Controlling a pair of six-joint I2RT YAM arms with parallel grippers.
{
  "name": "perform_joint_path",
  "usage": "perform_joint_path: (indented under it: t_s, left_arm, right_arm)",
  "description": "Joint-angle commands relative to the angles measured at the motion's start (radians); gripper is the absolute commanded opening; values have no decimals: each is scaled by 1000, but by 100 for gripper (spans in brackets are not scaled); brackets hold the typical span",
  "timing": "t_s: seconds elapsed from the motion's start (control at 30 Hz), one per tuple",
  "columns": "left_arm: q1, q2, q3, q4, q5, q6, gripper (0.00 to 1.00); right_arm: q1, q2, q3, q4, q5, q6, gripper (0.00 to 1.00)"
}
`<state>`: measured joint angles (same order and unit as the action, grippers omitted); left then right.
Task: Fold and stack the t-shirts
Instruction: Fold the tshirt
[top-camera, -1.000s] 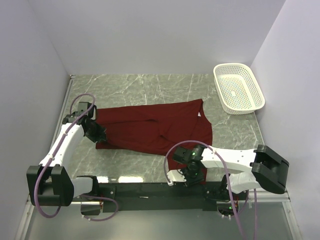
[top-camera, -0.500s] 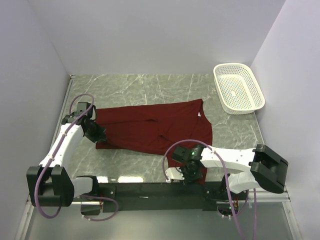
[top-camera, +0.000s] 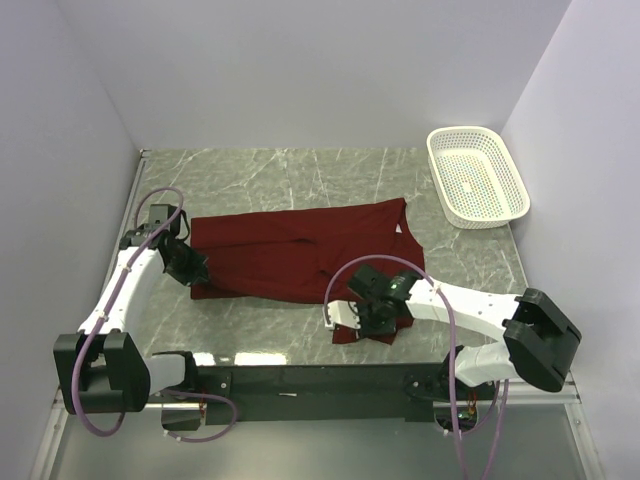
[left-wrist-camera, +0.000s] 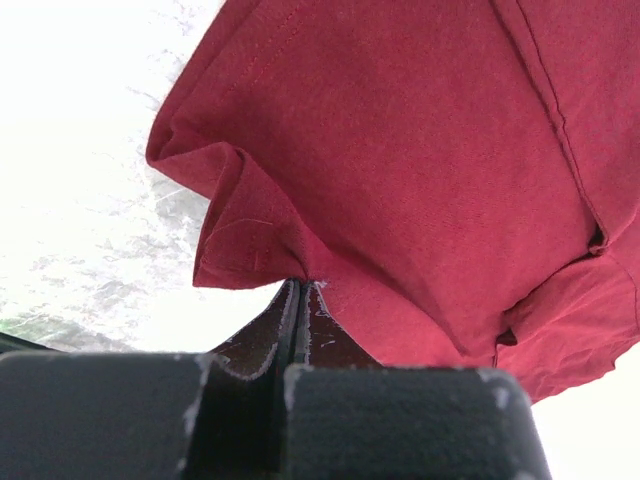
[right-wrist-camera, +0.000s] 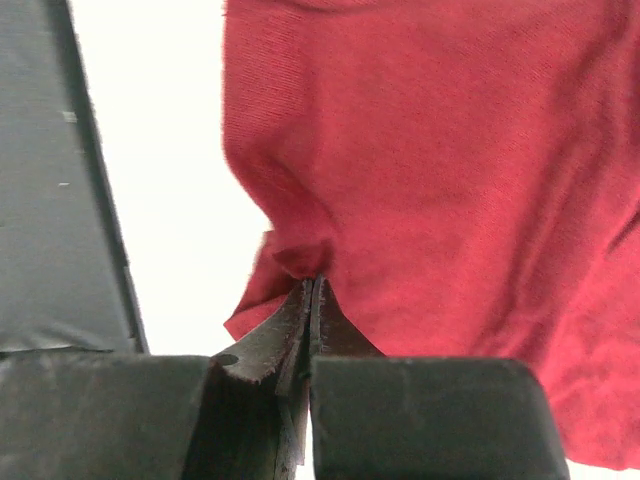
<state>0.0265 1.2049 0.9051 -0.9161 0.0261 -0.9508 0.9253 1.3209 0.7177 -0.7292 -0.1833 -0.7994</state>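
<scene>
Nearest, by the right arm's base: upper link folded back at the near right corner, forearm stretched leftward low along the near edge of the worktop (top-camera: 270, 175), wrist tipped down. Right end effector (top-camera: 372, 322) closed tight, fingers pressed together with a pinch of the maroon t-shirt (top-camera: 300, 255) between their tips. Seen from the right wrist, the same end effector (right-wrist-camera: 312, 285) nipping a puckered fold at the cloth's near edge, t-shirt (right-wrist-camera: 450, 180) spreading away beyond it, pale worktop and a dark rail to the left.

Further in, on the left: left arm reaching forward from the near left corner along the left wall, elbow straightened, wrist bent back inward and down. Left end effector (top-camera: 190, 268) likewise clamped fully shut, gripping the garment's left edge. From the left wrist, end effector (left-wrist-camera: 300, 285) holding a bunched, folded-over corner of the t-shirt (left-wrist-camera: 420, 170), stitched hem visible just above the tips.

Between the two grips: t-shirt lying across the middle of the worktop, long side running left to right, wrinkled, near right corner drawn towards the bases.

Farthest, at the far right corner: white perforated basket (top-camera: 480, 185), apart from the cloth.
</scene>
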Motion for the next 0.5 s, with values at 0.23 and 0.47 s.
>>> perform_joint_path:
  t_s: [0.23, 0.47]
  left_arm:
    - [21, -7, 14, 39, 14, 26, 1]
    - [29, -7, 3, 48, 20, 32, 0]
  right_arm:
    - [-72, 47, 29, 208, 153, 115, 1]
    - [-118, 24, 83, 215, 99, 152, 30]
